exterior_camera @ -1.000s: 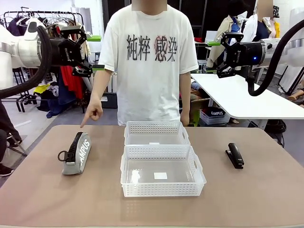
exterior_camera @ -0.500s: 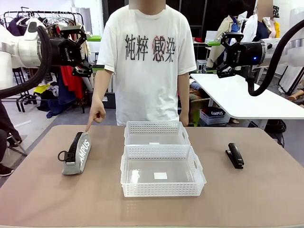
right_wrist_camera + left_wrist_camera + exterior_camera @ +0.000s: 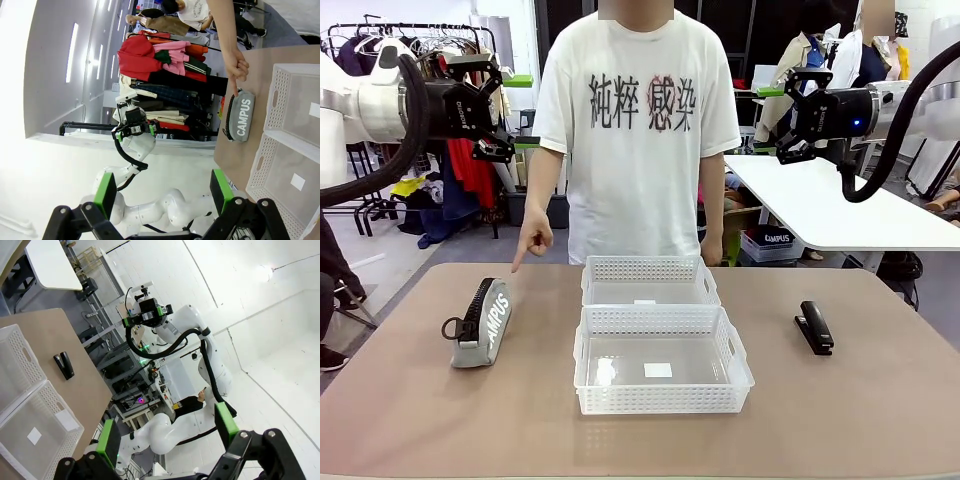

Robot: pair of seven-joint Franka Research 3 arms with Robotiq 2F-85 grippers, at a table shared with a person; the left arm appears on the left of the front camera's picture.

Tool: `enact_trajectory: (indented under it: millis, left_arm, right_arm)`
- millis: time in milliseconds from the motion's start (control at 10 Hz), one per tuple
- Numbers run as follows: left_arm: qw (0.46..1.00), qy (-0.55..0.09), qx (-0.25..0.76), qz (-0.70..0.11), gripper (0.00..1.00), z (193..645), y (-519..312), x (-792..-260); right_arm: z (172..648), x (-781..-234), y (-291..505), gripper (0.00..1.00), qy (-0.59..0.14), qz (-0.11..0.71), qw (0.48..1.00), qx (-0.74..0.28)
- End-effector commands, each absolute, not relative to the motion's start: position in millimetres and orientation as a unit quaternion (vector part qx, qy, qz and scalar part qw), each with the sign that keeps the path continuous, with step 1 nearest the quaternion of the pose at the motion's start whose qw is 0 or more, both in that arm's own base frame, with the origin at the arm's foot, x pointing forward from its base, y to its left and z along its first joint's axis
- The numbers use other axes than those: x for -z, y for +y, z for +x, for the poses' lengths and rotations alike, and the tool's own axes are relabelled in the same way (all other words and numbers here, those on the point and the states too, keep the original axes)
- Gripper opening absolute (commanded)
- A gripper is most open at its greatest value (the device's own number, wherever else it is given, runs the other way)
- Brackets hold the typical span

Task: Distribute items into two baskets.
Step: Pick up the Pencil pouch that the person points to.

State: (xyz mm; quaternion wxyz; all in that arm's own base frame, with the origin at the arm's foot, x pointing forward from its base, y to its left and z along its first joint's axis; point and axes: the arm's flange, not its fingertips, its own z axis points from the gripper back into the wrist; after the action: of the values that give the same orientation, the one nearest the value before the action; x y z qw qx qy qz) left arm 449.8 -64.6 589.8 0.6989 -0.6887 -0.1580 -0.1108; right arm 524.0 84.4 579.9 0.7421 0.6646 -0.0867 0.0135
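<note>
The grey "CAMPUS" pouch (image 3: 480, 322) lies on the left of the table, and the right wrist view catches it too (image 3: 239, 122). A black stapler (image 3: 814, 327) rests on the right, seen in the left wrist view as well (image 3: 64, 365). Two white lattice baskets sit mid-table, one near (image 3: 660, 400) and one far (image 3: 645, 268), both with nothing in them. My left gripper (image 3: 523, 112) hangs open high above the pouch side (image 3: 167, 430). Open too, my right gripper (image 3: 767, 122) is raised over the stapler side (image 3: 162, 194). The person's hand (image 3: 532, 243) points down at the pouch's far end.
The person stands at the far table edge behind the baskets. A white table (image 3: 840, 205) lies beyond on the right, and a clothes rack (image 3: 410, 60) stands far left. Bare tabletop surrounds the baskets, pouch and stapler.
The person's pointing hand has shifted slightly right, staying by the pouch's far end. Both arms and all items are where they were.
</note>
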Motion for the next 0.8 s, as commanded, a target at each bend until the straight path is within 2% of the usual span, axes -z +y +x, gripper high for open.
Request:
enact_trajectory:
  millis: [0,500,700]
  left_arm:
    - [0.697,-0.159,0.112,-0.690,1.00,449,-64,-591]
    - [0.699,-0.158,0.111,-0.689,1.00,450,-65,-590]
    - [0.801,-0.143,0.082,-0.575,1.00,446,-66,-601]
  right_arm:
    - [524,-581,84,1.00,-0.087,0.665,0.742,-0.014]
    - [524,-581,84,1.00,-0.087,0.665,0.742,-0.014]
    - [524,-581,84,1.00,-0.087,0.665,0.742,-0.014]
